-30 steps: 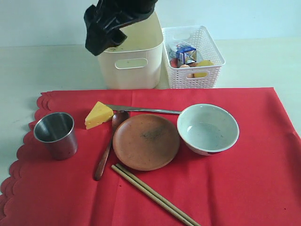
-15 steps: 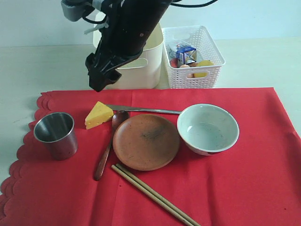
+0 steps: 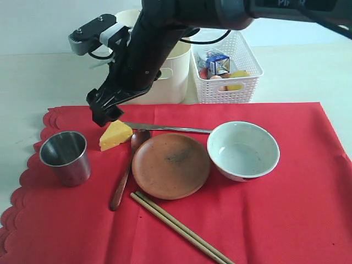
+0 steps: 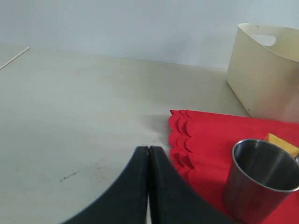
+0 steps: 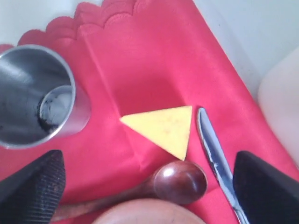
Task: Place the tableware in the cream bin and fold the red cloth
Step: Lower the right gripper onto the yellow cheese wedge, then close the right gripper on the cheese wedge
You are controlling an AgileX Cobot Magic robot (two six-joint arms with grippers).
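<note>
- One red cloth [image 3: 286, 220], spread flat over the pale worktop [image 3: 44, 77], scalloped edge at the left of the exterior view, all the loose tableware lying on it.
- Cream bin [image 3: 175, 82] upright past the cloth's far edge, partly hidden by the right arm; white lattice basket [image 3: 220, 93] just beside it, seen from the exterior only.
- Brown plate [image 3: 171, 165] mid-cloth, white bowl [image 3: 243, 150] just right of it; bowl in neither wrist view.
- Steel cup [image 3: 65, 157] upright, mouth up, near the scallops; in all three views.
- Chopsticks [image 3: 181, 229] paired, long axis slanting from the plate's near rim toward the near right.
- Wooden spoon [image 3: 125, 173], bowl end far, handle toward the near left.
- Knife [image 3: 170, 128] lying left-right behind the plate, blade tip by the cheese wedge [image 3: 115, 134].
- Right fingers [image 5: 32, 191] spread wide, holding nothing, above the cheese wedge.
- Left fingers [image 4: 135, 186] pressed together, empty, over bare worktop beside the scallops; left wrist view only.
</note>
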